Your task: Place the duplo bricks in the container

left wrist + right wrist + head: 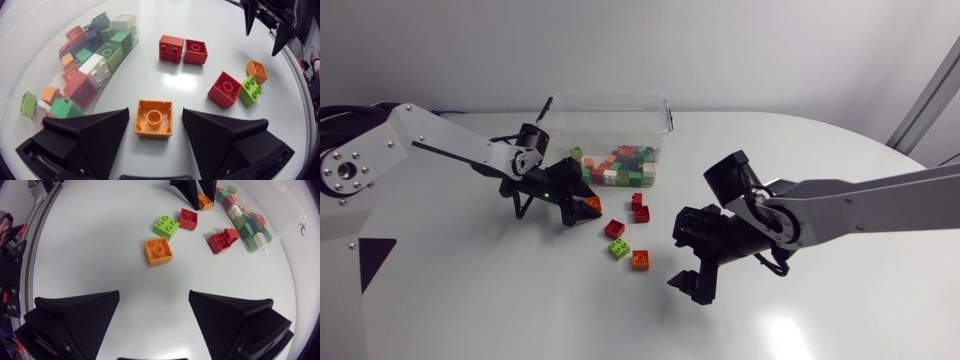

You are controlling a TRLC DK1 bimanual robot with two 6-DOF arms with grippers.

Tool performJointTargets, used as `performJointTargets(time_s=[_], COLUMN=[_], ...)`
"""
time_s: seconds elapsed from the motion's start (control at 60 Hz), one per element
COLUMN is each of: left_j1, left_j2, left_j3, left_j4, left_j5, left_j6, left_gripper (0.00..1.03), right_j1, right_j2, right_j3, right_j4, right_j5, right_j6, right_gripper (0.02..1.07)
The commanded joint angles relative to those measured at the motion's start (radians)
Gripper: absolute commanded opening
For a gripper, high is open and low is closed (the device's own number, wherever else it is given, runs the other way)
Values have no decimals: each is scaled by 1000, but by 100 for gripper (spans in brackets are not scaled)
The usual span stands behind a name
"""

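White table. Clear container stands at its far side and holds mixed bricks: red, green, white, orange.

Left arm comes in low, ending just before the container's near wall. Right arm reaches toward the table's middle.

Left gripper: fingers spread. Orange brick lies hollow side up on the table between them, seemingly clear of both, though the gaps are narrow.

Right gripper: fingers spread, bare table between them.

Loose on the table between the two grippers:
- red pair, touching side by side
- red brick, against a green brick
- small orange brick, just beside the green one
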Motion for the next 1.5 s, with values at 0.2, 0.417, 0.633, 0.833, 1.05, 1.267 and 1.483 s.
performJointTargets(time_s=[0.2, 0.417, 0.633, 0.833, 1.05, 1.267, 1.483], left_j1=[-3, 2, 36, 57, 73, 69, 45], left_j2=[38, 1, -31, -77, -223, -338, -234], left_j3=[51, 52, 57, 55, 39, 42, 23], left_j4=[-36, -228, -369, -475, -565, -607, -622], left_j5=[54, 76, 96, 126, 174, 200, 114], left_j6=[36, 164, 254, 323, 343, 316, 337], left_gripper=[48, 46, 45, 45, 45, 45, 82], right_j1=[22, 37, 68, 66, 65, 43, 39], right_j2=[137, 225, 275, 329, 352, 308, 222], right_j3=[107, 196, 242, 283, 305, 312, 286], right_j4=[21, 13, -2, -15, -41, -110, -119], right_j5=[-15, -32, -38, -47, -59, -96, -101], right_j6=[-47, -67, -80, -89, -96, -104, -80], right_gripper=[102, 96, 91, 70, 38, 28, 28])
